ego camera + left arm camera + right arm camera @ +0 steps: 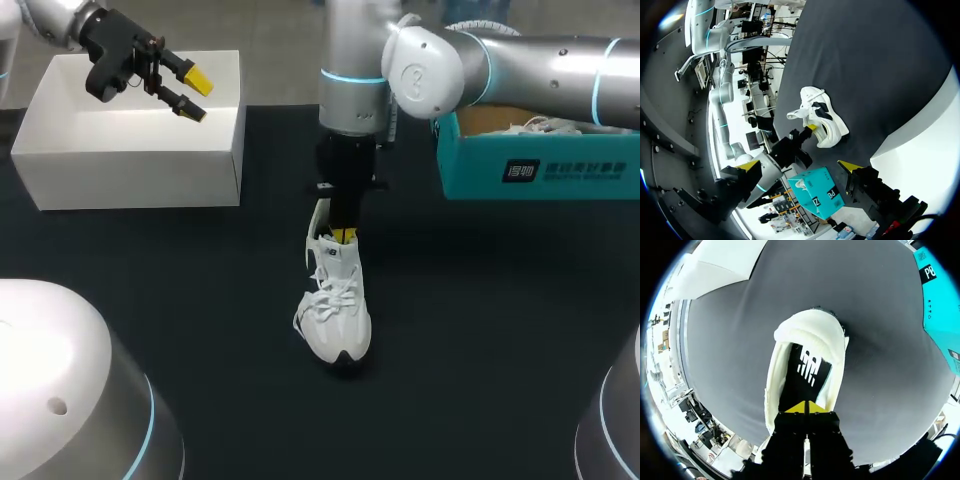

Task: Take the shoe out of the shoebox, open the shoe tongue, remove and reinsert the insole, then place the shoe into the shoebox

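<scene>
Standing on its sole near the middle of the black table (pixel 500 330), the white sneaker (pixel 336 318) has its toe toward the robot's side and its heel toward the far edge. It is outside both boxes and touches neither.

The right arm comes in from the right and drops straight down over the sneaker, with the right gripper (pixel 345 237) dipped into the shoe opening. In the right wrist view its yellow tips are pressed together with no gap. They sit at the tongue end of the opening, by the black insole (pixel 807 370), which lies inside the sneaker. I can't tell whether the tips pinch the insole edge or only touch it.

The left gripper (pixel 195 95) hangs above the open white box (pixel 130 165) at the far left of the table. Its fingers are spread wide and hold nothing, well apart from the sneaker.

The teal shoebox (pixel 530 170) is at the far right, partly under the right arm. Something white shows inside it, but it is not clear what.
</scene>
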Controlling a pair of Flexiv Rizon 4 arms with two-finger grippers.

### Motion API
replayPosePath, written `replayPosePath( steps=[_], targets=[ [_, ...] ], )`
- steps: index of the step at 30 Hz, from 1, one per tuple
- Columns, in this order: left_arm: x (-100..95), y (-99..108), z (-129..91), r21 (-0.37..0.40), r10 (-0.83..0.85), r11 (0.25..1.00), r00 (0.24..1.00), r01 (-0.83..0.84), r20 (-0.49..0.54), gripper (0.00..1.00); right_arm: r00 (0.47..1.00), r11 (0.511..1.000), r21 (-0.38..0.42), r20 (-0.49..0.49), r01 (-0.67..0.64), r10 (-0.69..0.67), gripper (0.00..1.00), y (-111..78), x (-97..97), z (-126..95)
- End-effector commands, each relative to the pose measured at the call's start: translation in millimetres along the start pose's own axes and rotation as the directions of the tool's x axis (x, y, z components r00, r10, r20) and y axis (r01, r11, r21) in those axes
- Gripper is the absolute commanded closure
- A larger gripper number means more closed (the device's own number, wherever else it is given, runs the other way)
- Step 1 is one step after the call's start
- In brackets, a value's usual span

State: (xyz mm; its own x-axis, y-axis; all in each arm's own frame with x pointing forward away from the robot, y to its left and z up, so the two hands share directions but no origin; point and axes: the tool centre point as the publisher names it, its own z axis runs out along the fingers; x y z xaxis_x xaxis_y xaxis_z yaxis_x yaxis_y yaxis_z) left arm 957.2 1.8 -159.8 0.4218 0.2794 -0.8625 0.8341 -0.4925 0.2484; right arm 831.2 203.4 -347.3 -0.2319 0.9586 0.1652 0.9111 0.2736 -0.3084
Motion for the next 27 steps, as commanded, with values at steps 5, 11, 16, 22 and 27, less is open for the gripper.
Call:
replayPosePath(
  steps=[5, 11, 16, 22, 27],
  targets=[
    [-0.6, 0, 0, 0.002, 0.0, 1.0, 1.0, 0.0, -0.004, 0.0, 1.0, 0.999, 0.041, -0.01, -0.011, 0.011, 0.81, -2.2, 9.7, 6],
    [-0.6, 0, 0, 0.002, 0.0, 1.0, 1.0, 0.0, -0.004, 0.0, 1.0, 0.998, 0.063, -0.019, -0.019, 0.02, 0.51, -9.0, 13.2, 12],
    [-0.6, 0, 0, 0.002, 0.0, 1.0, 1.0, 0.0, -0.004, 0.0, 0.999, 0.997, 0.072, -0.023, -0.026, 0.028, 0.0, -12.5, 11.4, 16],
    [-0.6, 0, 0, 0.002, 0.0, 1.0, 1.0, 0.0, -0.004, 0.0, 0.999, 0.997, 0.075, -0.015, -0.028, 0.029, 0.0, -14.2, 11.9, 15],
    [-0.6, 0, 0, 0.002, 0.0, 1.0, 1.0, 0.0, -0.004, 0.0, 1.0, 0.996, 0.083, -0.006, -0.029, 0.029, 0.0, -16.8, 13.9, 13]
  ],
)
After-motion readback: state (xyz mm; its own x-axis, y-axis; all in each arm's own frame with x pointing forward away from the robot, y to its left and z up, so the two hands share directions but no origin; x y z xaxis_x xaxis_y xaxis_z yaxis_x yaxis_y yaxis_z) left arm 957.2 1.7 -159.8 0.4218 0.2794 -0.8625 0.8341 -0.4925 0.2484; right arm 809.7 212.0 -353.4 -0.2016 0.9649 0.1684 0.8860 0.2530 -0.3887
